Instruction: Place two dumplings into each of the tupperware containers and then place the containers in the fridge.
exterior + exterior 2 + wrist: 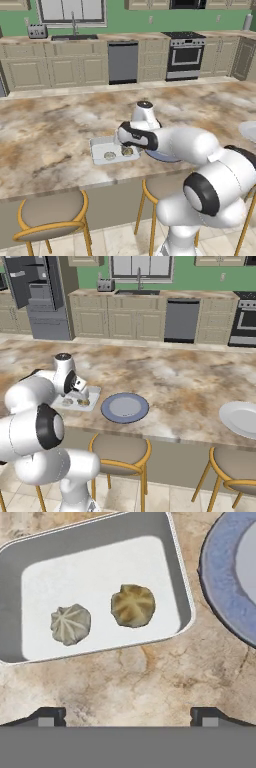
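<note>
Hand (127,716) wide open, empty | two dumplings (132,605) in container (181,587) — rim beside plate (220,587)

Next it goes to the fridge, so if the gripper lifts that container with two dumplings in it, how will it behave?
The container is shallow with a low rim, so it probably lifts light and fairly stiff. The dumplings lie loose on its flat floor, so they may slide or roll if it tilts. Gripping one rim could make it sag toward the far side.
</note>
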